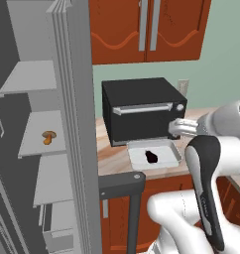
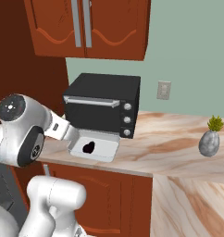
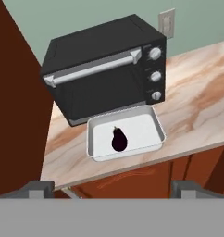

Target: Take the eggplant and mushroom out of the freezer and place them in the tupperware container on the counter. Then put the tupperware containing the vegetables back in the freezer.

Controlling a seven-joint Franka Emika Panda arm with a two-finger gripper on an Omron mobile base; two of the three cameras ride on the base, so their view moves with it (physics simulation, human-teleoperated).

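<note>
From my remote station I read the gripper (image 3: 112, 189) as open: in the hand view its two dark fingertips (image 3: 36, 189) stand wide apart at the lower edge with nothing between them. It is held back from the counter (image 3: 197, 106), off its front edge, looking down at the tupperware container (image 3: 151, 121).

The eggplant (image 3: 118, 139) lies inside the container, left of centre, resting on the floor of the tray and clear of the rim. Its long axis runs front to back across the tray: the narrow stem end points toward the toaster oven (image 3: 104, 69), the rounded end toward the counter's front edge. In the left base view the eggplant (image 1: 151, 157) appears tilted slightly, stem end up and left.

The container sits on the counter directly before the toaster oven, its rear rim just beside or slightly under the oven's front.

The mushroom (image 1: 48, 136) lies on a middle shelf of the freezer (image 1: 42, 134), cap to the right, stem down and left. The freezer door (image 1: 75, 124) stands open, edge-on to the camera, between that shelf and the counter.

A small potted plant (image 2: 209, 138) stands on the counter, well apart to the right.
</note>
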